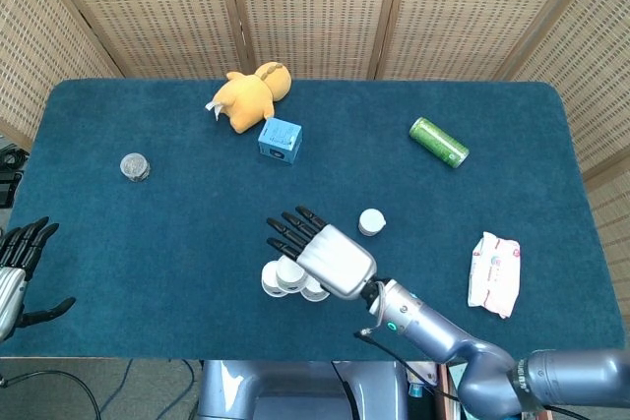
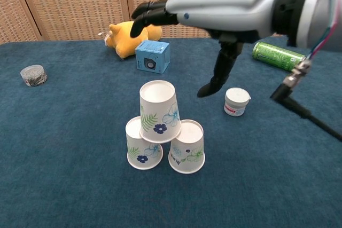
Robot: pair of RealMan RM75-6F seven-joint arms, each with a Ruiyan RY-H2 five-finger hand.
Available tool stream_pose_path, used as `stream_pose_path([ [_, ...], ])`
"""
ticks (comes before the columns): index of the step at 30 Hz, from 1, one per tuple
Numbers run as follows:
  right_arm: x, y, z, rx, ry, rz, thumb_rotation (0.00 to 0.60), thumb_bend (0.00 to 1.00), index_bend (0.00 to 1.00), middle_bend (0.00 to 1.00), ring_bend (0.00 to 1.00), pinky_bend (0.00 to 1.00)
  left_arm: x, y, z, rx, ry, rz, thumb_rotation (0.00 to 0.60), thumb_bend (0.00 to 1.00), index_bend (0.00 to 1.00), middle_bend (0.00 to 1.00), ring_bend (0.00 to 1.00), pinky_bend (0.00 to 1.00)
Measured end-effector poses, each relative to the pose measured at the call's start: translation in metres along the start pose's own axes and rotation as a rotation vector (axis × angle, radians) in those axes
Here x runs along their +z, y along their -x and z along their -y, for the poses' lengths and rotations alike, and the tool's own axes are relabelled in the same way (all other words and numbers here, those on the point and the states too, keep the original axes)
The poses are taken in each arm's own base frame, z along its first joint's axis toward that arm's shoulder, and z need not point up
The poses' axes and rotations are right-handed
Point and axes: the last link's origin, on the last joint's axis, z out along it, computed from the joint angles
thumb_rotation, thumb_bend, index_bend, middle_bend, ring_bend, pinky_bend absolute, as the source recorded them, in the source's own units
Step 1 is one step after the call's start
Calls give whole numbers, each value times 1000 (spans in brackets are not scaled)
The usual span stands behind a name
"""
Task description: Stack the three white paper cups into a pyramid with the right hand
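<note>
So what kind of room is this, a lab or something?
Probably a robot test setup: a table under dark blue felt cloth, woven wicker folding screens behind it, and random props like a yellow plush toy.

Bare blue surface [image 2: 64,174] lies open at lower left and lower right of the chest view; the small white jar [image 2: 236,102] and blue box [image 2: 152,56] stand behind the cup pyramid [image 2: 163,129].
</note>
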Motion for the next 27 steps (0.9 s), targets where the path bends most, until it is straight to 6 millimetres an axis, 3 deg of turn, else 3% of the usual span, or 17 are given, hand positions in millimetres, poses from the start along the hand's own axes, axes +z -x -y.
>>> stream_pose_path([
  [4,-26,-13,-22,-28,61,-63,600,90,130,7,18,54,-2,-2,-1,-6,12,-18,600,183,0,0,0,0],
  [9,-74,-17,-58,4,185,-154,600,3,61,0,0,7,-4,-1,0,-6,28,-34,600,183,0,0,0,0],
  [16,-164,12,-110,-4,428,-160,600,0,0,0,0,0,-3,3,0,-5,43,-45,600,184,0,0,0,0],
  [19,-203,30,-117,12,532,-135,600,0,0,0,0,0,-3,5,-1,-5,54,-48,600,183,0,0,0,0],
  [27,-276,62,-111,52,679,-184,600,0,0,0,0,0,-8,5,-3,2,67,-63,600,183,0,0,0,0],
])
